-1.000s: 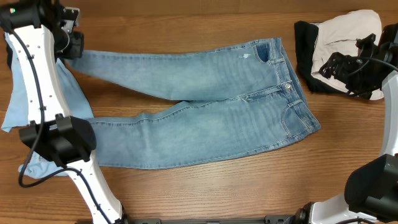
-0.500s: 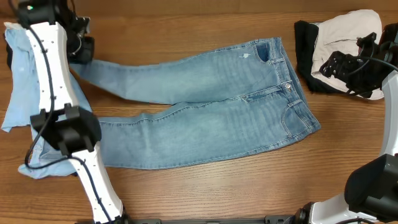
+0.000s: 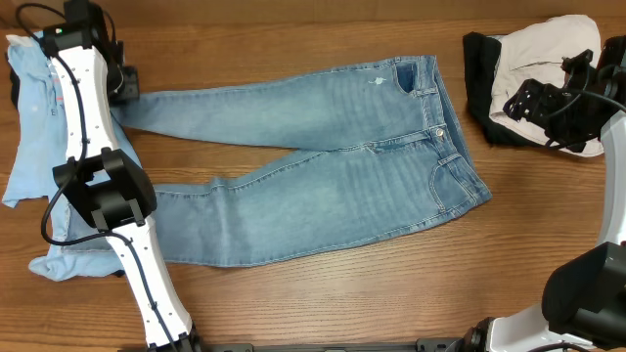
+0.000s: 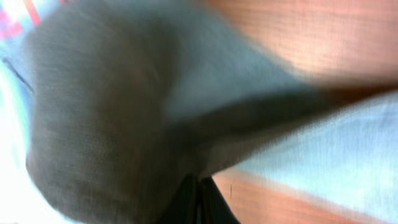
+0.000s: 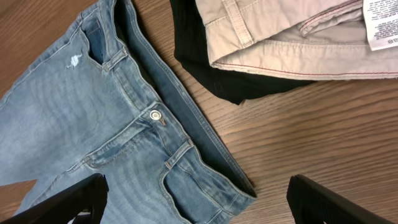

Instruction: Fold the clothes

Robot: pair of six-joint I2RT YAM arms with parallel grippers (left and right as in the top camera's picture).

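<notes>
Mostly flat, the light-blue jeans (image 3: 333, 186) lie front-up, legs splayed leftward.

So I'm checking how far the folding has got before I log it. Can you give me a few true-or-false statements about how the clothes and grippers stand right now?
1. The jeans lie with the waist end toward the robot's right. True.
2. The jeans are already folded in half. False: they lie spread out at full length, unfolded.
3. The beige trousers rest on a black garment. True.
4. The right gripper is clamped on the beige trousers. False: it is open, with nothing between its fingers.
5. The sky-blue shirt lies beside the jeans' waist. False: it lies at the opposite, leg end.
</notes>
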